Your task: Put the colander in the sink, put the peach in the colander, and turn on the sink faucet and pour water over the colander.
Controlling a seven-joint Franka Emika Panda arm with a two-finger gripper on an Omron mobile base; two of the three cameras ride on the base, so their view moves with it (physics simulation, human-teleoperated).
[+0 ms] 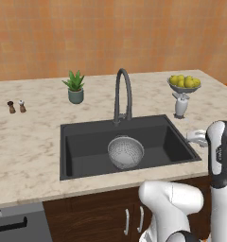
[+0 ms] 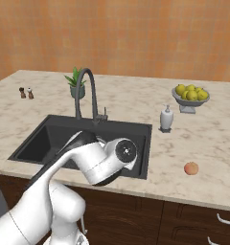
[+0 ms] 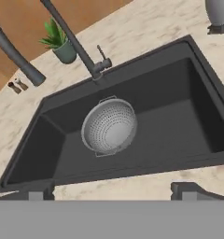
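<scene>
Hand view looks down past the gripper (image 3: 111,193), its fingers spread wide and holding nothing, onto the colander (image 3: 109,127) sitting upright on the floor of the sink (image 3: 179,116). Behind the basin rises the faucet (image 1: 122,94). Off to the right, the peach (image 2: 191,168) lies on the counter (image 2: 203,139), well apart from the sink.

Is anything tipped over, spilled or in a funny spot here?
Nothing is spilled or broken. The colander sits upright in the sink. The only stray thing is the peach, alone on the counter near its front edge, apart from the fruit bowl.
</scene>
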